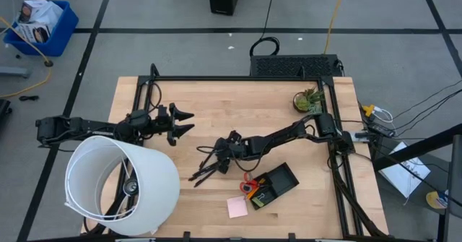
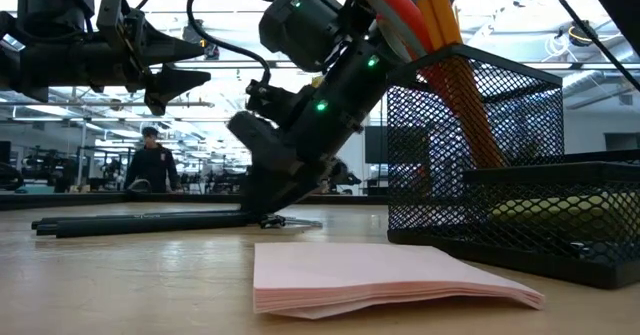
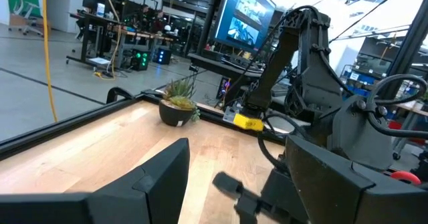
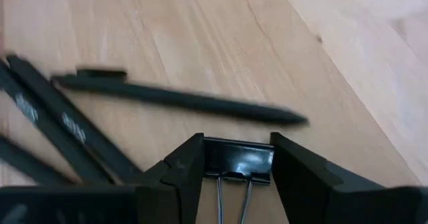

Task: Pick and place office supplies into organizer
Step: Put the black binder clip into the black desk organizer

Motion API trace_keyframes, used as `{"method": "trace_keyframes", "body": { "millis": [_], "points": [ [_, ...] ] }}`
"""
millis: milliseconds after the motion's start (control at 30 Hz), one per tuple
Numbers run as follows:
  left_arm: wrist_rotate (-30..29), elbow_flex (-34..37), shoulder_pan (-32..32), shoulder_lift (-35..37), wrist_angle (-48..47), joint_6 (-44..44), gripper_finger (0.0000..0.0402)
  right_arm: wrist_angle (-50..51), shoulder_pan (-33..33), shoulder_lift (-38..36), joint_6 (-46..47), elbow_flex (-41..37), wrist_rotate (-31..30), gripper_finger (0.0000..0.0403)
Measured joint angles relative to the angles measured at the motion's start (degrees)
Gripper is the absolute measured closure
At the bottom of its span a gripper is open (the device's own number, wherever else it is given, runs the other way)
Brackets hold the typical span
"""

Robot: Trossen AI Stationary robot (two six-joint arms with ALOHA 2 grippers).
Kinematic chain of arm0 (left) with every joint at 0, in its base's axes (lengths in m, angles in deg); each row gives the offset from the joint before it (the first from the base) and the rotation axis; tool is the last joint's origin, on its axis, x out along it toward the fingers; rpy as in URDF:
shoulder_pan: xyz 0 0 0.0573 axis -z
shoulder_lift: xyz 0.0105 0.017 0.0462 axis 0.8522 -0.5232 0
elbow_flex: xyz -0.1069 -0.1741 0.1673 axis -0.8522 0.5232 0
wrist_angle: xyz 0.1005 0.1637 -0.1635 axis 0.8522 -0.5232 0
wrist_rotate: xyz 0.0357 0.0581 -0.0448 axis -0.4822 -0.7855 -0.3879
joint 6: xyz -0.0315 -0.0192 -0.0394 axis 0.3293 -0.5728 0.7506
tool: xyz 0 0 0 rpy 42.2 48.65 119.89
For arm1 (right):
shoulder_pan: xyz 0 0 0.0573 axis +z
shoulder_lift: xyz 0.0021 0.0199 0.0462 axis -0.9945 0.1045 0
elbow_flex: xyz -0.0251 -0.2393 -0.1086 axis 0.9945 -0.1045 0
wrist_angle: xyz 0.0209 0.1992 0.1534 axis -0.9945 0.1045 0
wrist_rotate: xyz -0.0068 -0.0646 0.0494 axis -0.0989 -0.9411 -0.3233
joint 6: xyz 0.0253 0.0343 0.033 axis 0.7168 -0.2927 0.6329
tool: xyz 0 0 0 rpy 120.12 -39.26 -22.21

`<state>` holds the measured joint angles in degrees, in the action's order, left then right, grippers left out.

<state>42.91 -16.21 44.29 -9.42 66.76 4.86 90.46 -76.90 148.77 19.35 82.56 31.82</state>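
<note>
My right gripper point(image 4: 237, 177) is low over the table's middle, shut on a small black binder clip point(image 4: 238, 158). Several black pens point(image 4: 177, 98) lie flat on the wood just beyond it, fanned out point(image 1: 206, 168). The organizer point(image 1: 278, 184) is a black mesh tray with a cup point(image 2: 470, 145) holding red-handled scissors point(image 2: 395, 10) and orange pencils point(image 2: 435, 5). It stands near the front right. The pink sticky-note pad point(image 1: 237, 207) lies flat beside it. My left gripper point(image 1: 182, 123) hovers open above the table's left half, touching nothing. My right gripper pinches the binder clip's black body point(image 4: 238, 156) between its two fingers point(image 4: 180, 177), one on each end of the body. The clip's wire handles point(image 4: 234, 194) point back between the fingers. The fingers slant down from the table's right. The clip appears to sit at table height point(image 2: 270, 220).
A large white lampshade-like cylinder point(image 1: 123, 184) lies on its side over the front left corner. A small potted plant point(image 1: 307, 100) stands near the far right corner. A person point(image 2: 150, 165) stands far back in the room. Bare wood lies between the two grippers.
</note>
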Motion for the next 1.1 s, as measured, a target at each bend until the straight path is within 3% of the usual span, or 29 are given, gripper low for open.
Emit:
{"method": "trace_keyframes", "body": {
  "millis": [500, 800, 933, 1100],
  "points": [
    [0.0, 0.01, 0.01, 0.0, 0.0, 0.0, 0.0149, 5.24, 0.96, -7.64, -1.52, -0.04, -1.72, 0.0253],
    [0.0, 0.01, 0.02, 0.0, 0.02, 0.0, 0.0149, 11.23, 3.51, -16.85, -1.49, -0.1, -1.73, 0.0249],
    [0.0, 0.0, 0.02, -0.02, 0.02, 0.0, 0.0149, 12.23, 5.21, -22.61, -1.25, -3.76, -1.75, 0.0252],
    [0.0, 0.0, -0.01, 0.0, 0.02, -0.02, 0.0149, 12.15, 7.75, -30.78, 10.58, -10.29, -1.82, 0.0246]
  ]
}}
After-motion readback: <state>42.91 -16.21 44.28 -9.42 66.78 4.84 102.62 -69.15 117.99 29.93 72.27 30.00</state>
